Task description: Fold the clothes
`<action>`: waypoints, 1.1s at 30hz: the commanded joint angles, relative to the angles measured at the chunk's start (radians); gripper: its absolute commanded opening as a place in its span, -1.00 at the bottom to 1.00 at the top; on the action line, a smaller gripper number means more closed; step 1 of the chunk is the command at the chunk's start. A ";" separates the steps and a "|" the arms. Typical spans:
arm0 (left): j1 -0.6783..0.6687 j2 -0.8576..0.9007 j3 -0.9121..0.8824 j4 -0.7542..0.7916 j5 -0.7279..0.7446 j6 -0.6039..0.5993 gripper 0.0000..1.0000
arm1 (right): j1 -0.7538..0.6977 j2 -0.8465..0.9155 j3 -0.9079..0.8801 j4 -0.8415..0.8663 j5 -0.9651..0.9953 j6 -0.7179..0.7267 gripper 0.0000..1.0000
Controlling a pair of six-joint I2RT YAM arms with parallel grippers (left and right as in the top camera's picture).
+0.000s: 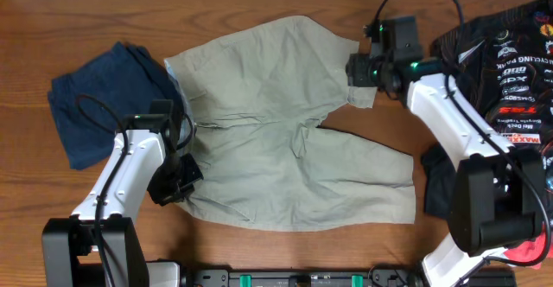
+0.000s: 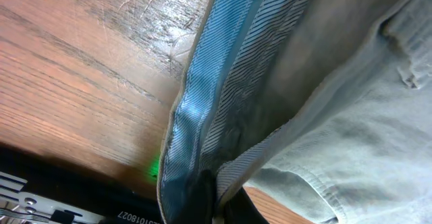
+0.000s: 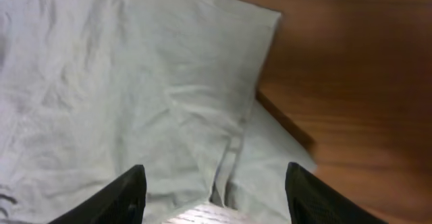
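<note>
Khaki shorts [image 1: 276, 140] lie spread flat on the wooden table, waistband to the left and legs to the right. My left gripper [image 1: 181, 179] is at the near-left corner of the waist. In the left wrist view it [image 2: 216, 207] is shut on the waistband [image 2: 202, 102], whose blue striped lining is turned up. My right gripper [image 1: 356, 69] is over the far leg's hem at the upper right. In the right wrist view its fingers [image 3: 212, 197] are spread wide above the khaki fabric [image 3: 135, 82] and hold nothing.
A folded navy garment [image 1: 95, 97] lies at the left, close to the waistband. A black printed garment [image 1: 510, 54] is piled at the far right, with dark cloth [image 1: 441, 183] and something red [image 1: 531, 251] near the right arm's base.
</note>
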 commanded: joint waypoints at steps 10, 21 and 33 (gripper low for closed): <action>-0.002 0.002 -0.006 0.013 -0.030 0.012 -0.88 | 0.012 0.158 -0.044 0.183 -0.055 0.032 0.45; -0.002 0.002 -0.006 0.020 -0.029 0.012 -0.88 | 0.014 0.230 -0.044 0.217 -0.074 0.062 -0.14; -0.002 0.002 -0.006 0.032 -0.029 0.013 -0.88 | -0.096 0.226 0.097 0.323 0.138 0.227 -0.98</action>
